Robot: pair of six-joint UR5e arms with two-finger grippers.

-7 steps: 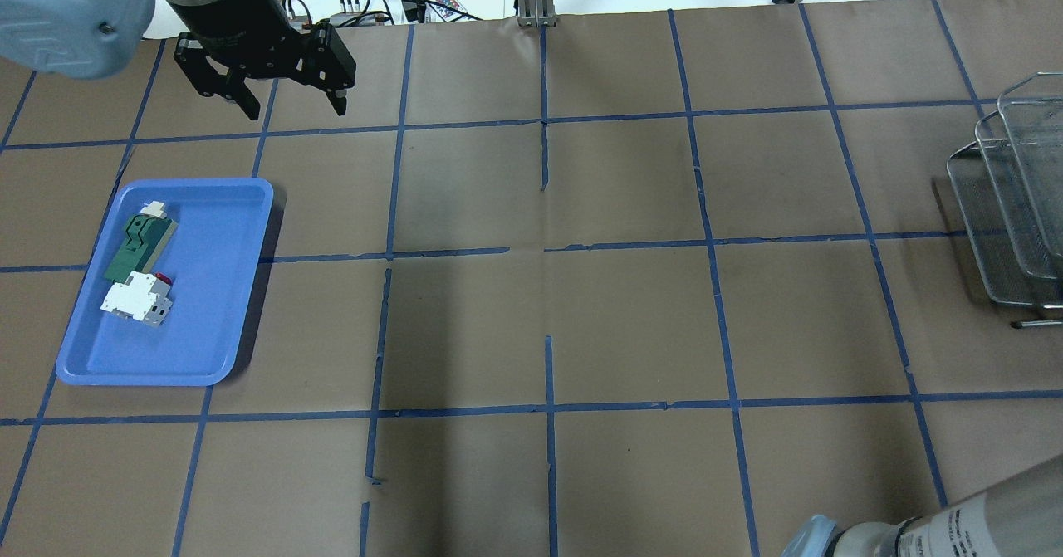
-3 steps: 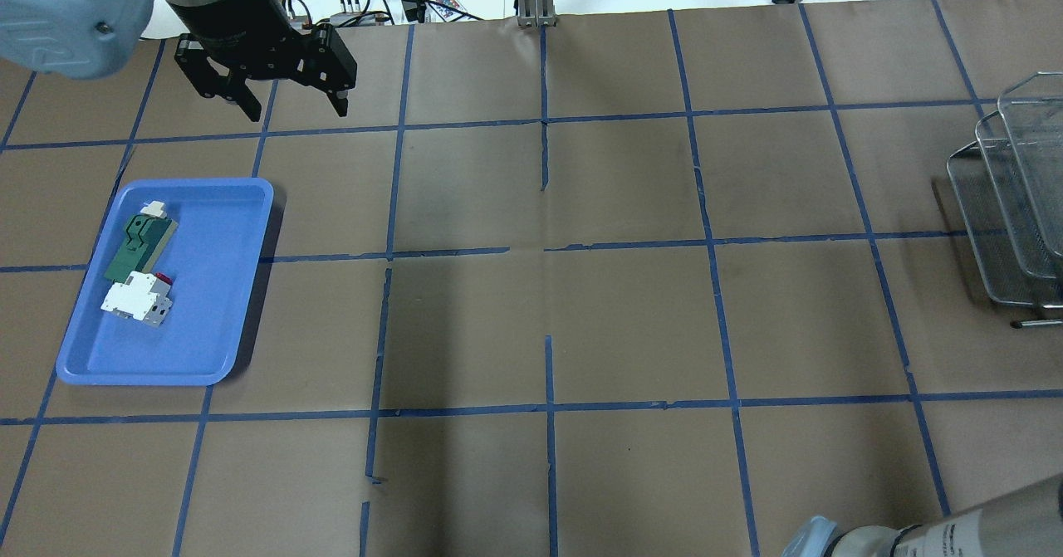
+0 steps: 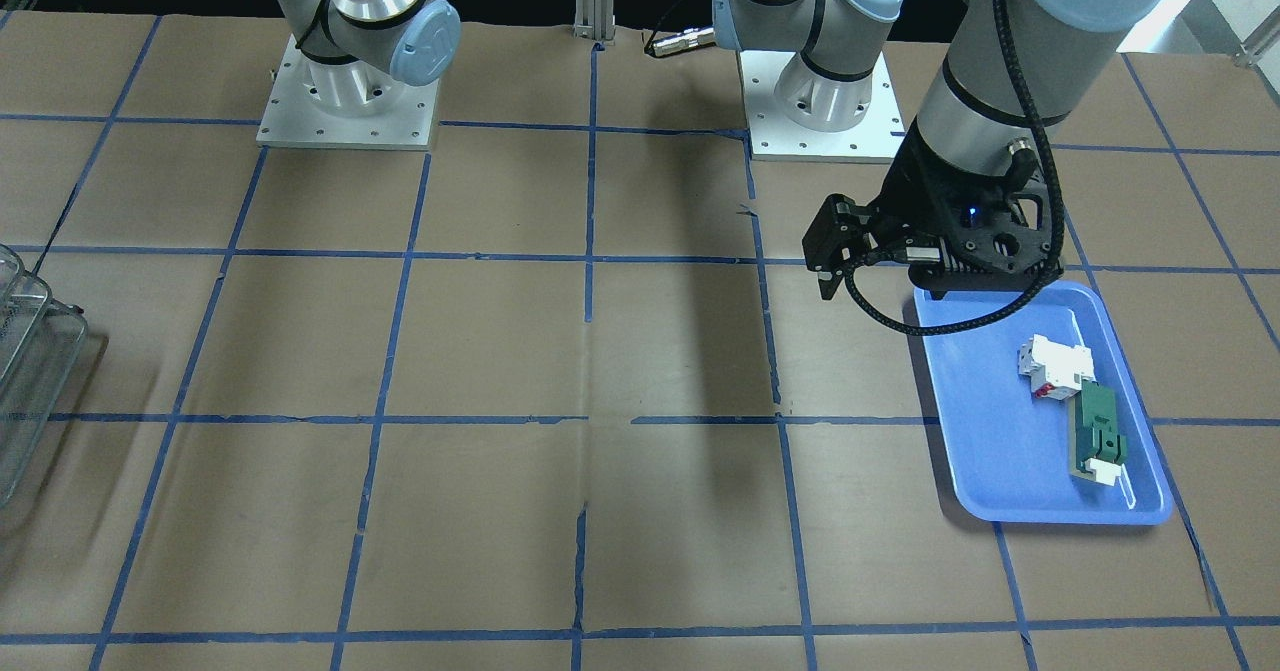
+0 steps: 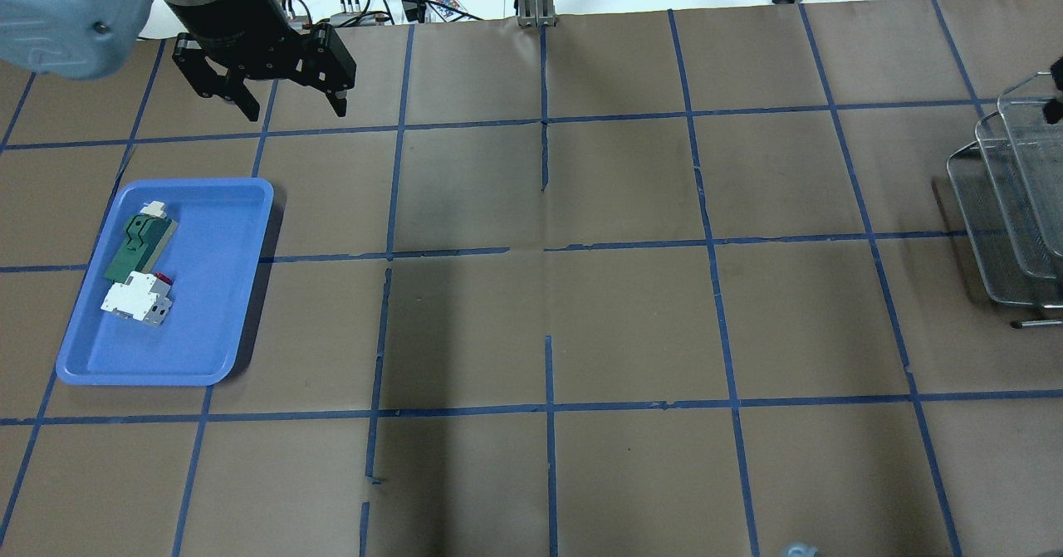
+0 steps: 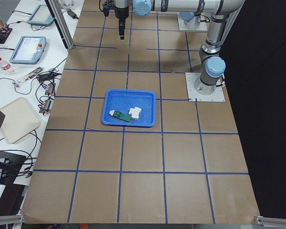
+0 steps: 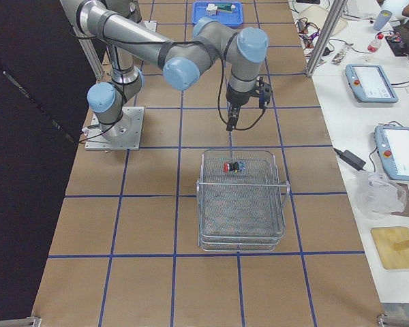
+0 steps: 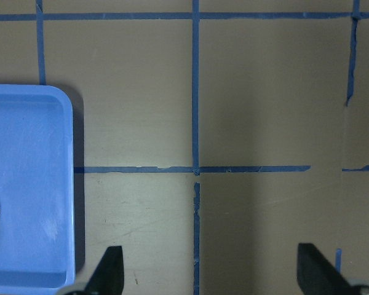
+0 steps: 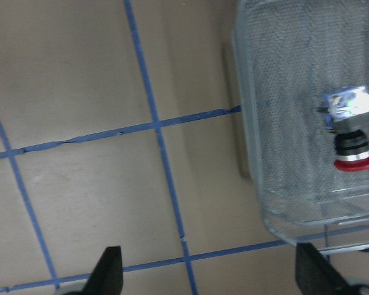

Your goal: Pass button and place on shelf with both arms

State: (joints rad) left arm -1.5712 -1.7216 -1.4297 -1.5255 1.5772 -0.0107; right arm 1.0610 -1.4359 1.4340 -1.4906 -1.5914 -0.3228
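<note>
The right arm has slid almost out of the overhead view since a second ago. Closest to me at the right end, the shelf holds the button on its top tier. It lies on its side, long axis parallel to the inner rim, red cap toward the robot. Just past that rim the right end effector hangs spread wide and empty over bare worktop. Far off, the left end effector, also wide, hovers beside the blue tray, which holds the white-and-red block and the green-and-white part.

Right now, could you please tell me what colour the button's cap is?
Red. The button shows best in the right wrist view.
</note>
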